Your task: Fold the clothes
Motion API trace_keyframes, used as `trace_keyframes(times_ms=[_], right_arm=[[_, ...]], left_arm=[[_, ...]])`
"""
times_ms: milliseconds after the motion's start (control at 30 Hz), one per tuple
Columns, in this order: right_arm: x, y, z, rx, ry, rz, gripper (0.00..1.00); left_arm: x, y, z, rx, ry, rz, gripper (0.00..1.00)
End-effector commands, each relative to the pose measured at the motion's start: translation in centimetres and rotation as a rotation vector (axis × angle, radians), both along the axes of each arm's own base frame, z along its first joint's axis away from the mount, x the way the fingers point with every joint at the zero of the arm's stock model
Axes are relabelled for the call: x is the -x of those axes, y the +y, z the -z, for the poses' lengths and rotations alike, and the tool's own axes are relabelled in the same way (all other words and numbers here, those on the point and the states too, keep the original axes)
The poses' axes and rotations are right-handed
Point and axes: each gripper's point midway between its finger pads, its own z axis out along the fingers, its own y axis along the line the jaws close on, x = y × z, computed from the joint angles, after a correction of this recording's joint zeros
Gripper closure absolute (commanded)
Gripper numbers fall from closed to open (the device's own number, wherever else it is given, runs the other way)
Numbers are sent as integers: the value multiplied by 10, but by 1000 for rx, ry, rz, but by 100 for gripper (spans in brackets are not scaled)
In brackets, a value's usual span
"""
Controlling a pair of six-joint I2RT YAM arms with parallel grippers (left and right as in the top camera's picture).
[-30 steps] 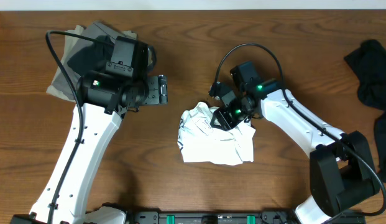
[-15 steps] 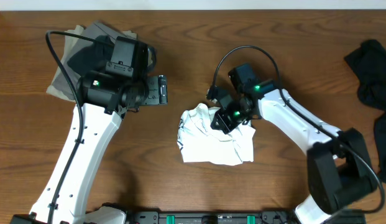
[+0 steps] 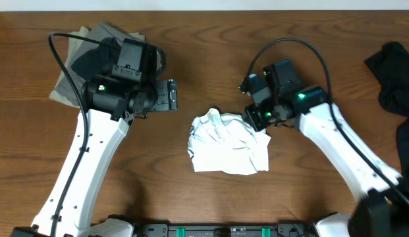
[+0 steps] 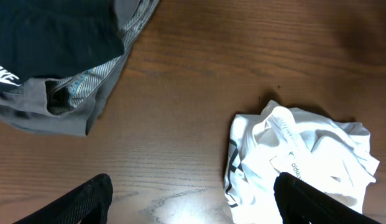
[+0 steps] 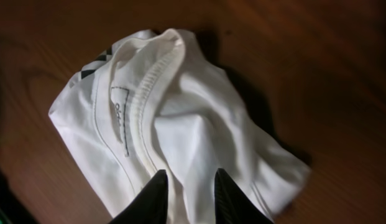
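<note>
A crumpled white T-shirt (image 3: 227, 146) lies on the table's middle, its ribbed collar (image 5: 152, 81) turned up. My right gripper (image 3: 256, 120) hovers over the shirt's upper right edge. In the right wrist view the gripper (image 5: 193, 193) stands narrowly open, white cloth showing below the gap and nothing pinched. My left gripper (image 3: 167, 95) is open wide over bare wood, up and left of the shirt. In the left wrist view the T-shirt (image 4: 304, 155) lies just past the gripper's (image 4: 196, 202) right finger. A stack of grey and black clothes (image 3: 82, 62) sits at the back left.
The black garment with a white logo (image 4: 50, 31) lies on top of the grey one (image 4: 56, 115) in the stack. Another black garment (image 3: 394, 76) lies at the table's right edge. Bare wood (image 3: 191, 39) runs along the back.
My right gripper drew back from the shirt's middle to its upper right edge, and its jaws narrowed. The shirt's collar now shows. The left arm has not moved.
</note>
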Motion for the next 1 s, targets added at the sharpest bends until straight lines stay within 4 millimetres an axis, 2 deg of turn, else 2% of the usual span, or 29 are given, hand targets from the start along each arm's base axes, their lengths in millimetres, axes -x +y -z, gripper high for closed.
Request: trace_keyframes(times_ms=[0, 100, 200, 333, 433, 500, 567, 600, 767, 867, 967], right_arm=[[15, 31, 24, -91, 118, -90, 72], [25, 48, 45, -122, 197, -135, 70], [33, 56, 59, -116, 239, -158, 69], [50, 70, 55, -160, 254, -253, 85], [52, 72, 53, -151, 245, -261, 99], [43, 60, 56, -82, 216, -216, 99], [27, 31, 56, 60, 158, -99, 99], [23, 22, 54, 95, 142, -68, 99], [-3, -55, 19, 340, -15, 238, 99], [-1, -67, 4, 330, -27, 271, 99], [7, -69, 6, 326, 11, 267, 99]], left_arm=[[1, 4, -3, -13, -12, 2, 15], [1, 4, -3, -13, -12, 2, 15], [1, 4, -3, -13, -12, 2, 15], [0, 4, -3, -13, -13, 2, 15], [0, 4, -3, -13, -13, 2, 15], [0, 4, -3, -13, -13, 2, 15], [0, 4, -3, -13, -13, 2, 15], [1, 4, -3, -13, -12, 2, 15], [1, 4, -3, -13, -13, 2, 15], [1, 4, -3, -13, -12, 2, 15], [1, 4, -3, -13, -12, 2, 15]])
